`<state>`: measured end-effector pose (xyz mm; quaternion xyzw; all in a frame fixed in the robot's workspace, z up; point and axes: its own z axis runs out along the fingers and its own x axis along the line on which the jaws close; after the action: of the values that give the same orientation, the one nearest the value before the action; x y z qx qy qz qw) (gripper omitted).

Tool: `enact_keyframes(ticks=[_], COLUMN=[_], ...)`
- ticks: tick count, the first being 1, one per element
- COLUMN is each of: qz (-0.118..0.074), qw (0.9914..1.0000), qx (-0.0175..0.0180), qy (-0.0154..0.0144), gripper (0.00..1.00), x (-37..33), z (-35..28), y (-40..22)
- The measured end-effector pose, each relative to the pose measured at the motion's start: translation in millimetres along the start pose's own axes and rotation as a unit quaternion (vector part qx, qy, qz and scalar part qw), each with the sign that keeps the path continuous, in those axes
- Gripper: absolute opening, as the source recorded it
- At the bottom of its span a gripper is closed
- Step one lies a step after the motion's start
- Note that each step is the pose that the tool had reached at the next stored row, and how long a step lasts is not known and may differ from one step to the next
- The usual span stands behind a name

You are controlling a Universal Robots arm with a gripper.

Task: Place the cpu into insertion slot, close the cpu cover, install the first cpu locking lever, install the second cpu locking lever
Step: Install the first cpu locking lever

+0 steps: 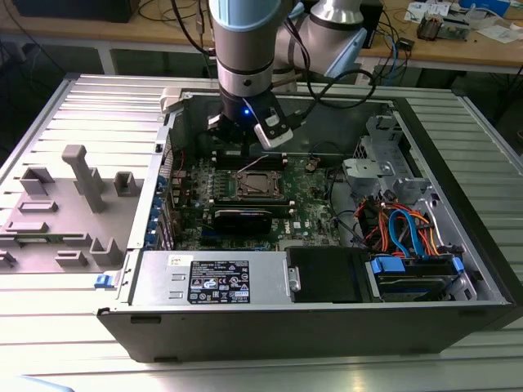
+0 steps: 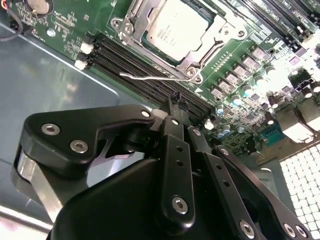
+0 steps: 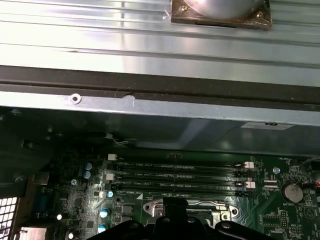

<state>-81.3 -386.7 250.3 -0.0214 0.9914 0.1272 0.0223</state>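
Observation:
The cpu [image 2: 175, 27] lies flat in the insertion slot [image 2: 196, 73], its silver-grey top showing through the window of the cpu cover [image 2: 212, 39], which lies down over it. A thin silver locking lever [image 2: 150, 76] stands raised from the socket's corner, slanting out over the memory slots, its bent end sticking out free. My gripper [image 2: 176, 99] hovers just past that lever, over the memory slots, with its black fingers shut together and nothing between them. In the exterior view the gripper [image 1: 242, 137] hangs above the back edge of the socket [image 1: 260, 184].
Black memory slots [image 3: 177, 176] lie between the socket and the case's back wall [image 3: 160, 107]. A long black card [image 1: 243, 219] sits in front of the socket. Drive cables [image 1: 400, 229] and a power supply [image 1: 212, 278] fill the near side of the case.

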Motion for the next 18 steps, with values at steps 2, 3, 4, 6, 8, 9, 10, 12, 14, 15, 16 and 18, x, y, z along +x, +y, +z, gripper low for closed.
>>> enact_keyframes(ticks=[2, 3, 4, 6, 8, 9, 10, 12, 14, 15, 16, 18], qz=[0.007, 0.010, 0.012, 0.012, 0.012, 0.012, 0.012, 0.012, 0.012, 0.012, 0.012, 0.012], qw=[0.99997, 0.99993, 0.99990, 0.99990, 0.99986, 0.99983, 0.99979, 0.99984, 0.99990, 0.99991, 0.99991, 0.99991], qx=[0.0034, 0.0055, 0.0071, 0.0072, 0.0110, 0.0136, 0.0164, 0.0134, 0.0072, 0.0052, 0.0045, 0.0045], qy=[-0.0018, -0.0025, -0.0029, -0.0029, -0.0028, -0.0027, -0.0026, -0.0027, -0.0029, -0.0030, -0.0030, -0.0028], gripper=[0.11, 0.11, 0.11, 0.11, 0.11, 0.11, 0.11, 0.11, 0.11, 0.11, 0.11, 0.11], x=[-0.1, -0.1, -0.1, -0.1, -0.1, -0.1, -0.1, -0.1, -0.2, -1.1, -4.5, -7.4], z=[0.5, 0.5, 0.5, 0.5, 0.6, 0.7, 0.8, 1.7, 2.3, 2.7, 3.1, 3.3], y=[-0.1, -0.2, -0.2, -0.2, 0.0, 0.1, 0.7, 0.8, 0.8, 0.7, 0.5, 0.2])
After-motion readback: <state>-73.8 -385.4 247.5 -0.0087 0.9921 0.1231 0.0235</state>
